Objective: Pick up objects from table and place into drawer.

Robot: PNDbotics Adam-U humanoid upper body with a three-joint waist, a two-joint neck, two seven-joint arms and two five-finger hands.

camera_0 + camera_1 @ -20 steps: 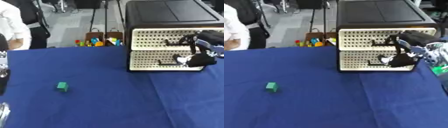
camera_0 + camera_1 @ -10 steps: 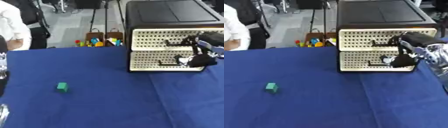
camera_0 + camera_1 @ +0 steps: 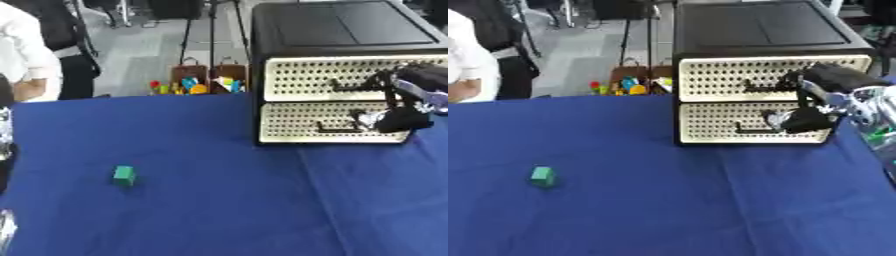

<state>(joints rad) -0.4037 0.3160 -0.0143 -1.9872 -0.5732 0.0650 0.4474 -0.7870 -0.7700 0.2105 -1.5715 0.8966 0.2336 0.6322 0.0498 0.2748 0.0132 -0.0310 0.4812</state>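
The right hand [image 3: 811, 117] sits right up against the front of the drawer unit [image 3: 754, 75], and much of that front is blocked by it: the dark fingers cover the right end of the lower drawer [image 3: 737, 125], so the handle there shows only as a short dark bar to the hand's left. Whether the fingers actually hook that handle or just rest on the perforated panel, I cannot tell. They look curled in toward the panel, but the blur keeps the grip unreadable. The forearm runs off the right edge of the view, silver joints smeared.

Both of the 2 drawers look closed, cream perforated fronts flush under the black top. The upper drawer [image 3: 337, 77] shows its dark handle near the hand's upper edge.

The left hand [image 3: 5, 235] is barely in view, just dark and silver parts along the left edge of the left eye view, from mid-height down, too cut off to read its fingers.

Out on the blue tablecloth [image 3: 219, 200], the small green block [image 3: 124, 175] sits alone, well apart from the drawer unit and far to the left of the right hand. Nothing touches it.

Beyond the table's far edge, two boxes of bright toys [image 3: 194, 86] stand on the floor, details too small to sort.
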